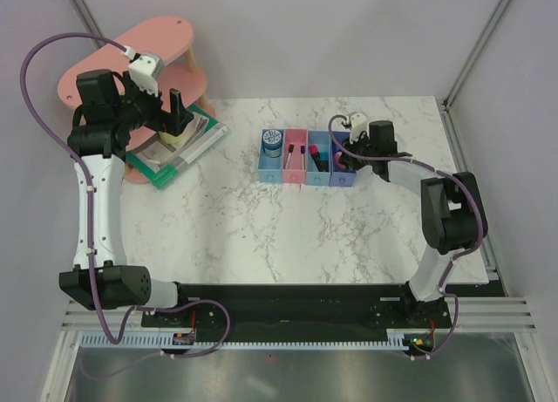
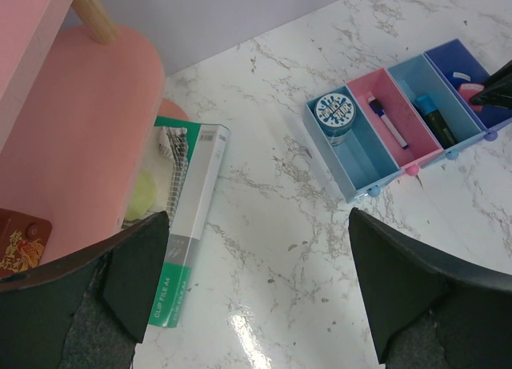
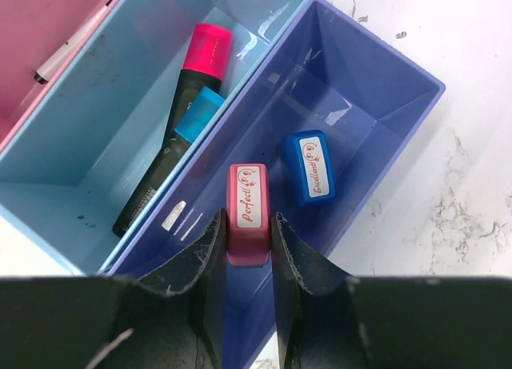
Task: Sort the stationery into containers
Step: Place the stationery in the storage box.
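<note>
Four bins [image 2: 362,157], two markers [image 3: 198,114], two stamps [image 3: 310,167] (one gripped), one pot [image 2: 334,113]

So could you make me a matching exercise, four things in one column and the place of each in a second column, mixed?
Things:
1. round pot
2. thin pen
3. blue stamp
4. pink stamp

Places:
a. lying in the violet bin
b. held by the right gripper
c. in the light blue bin at the end of the row
d. in the pink bin

Right pairs: 1-c, 2-d, 3-a, 4-b.
</note>
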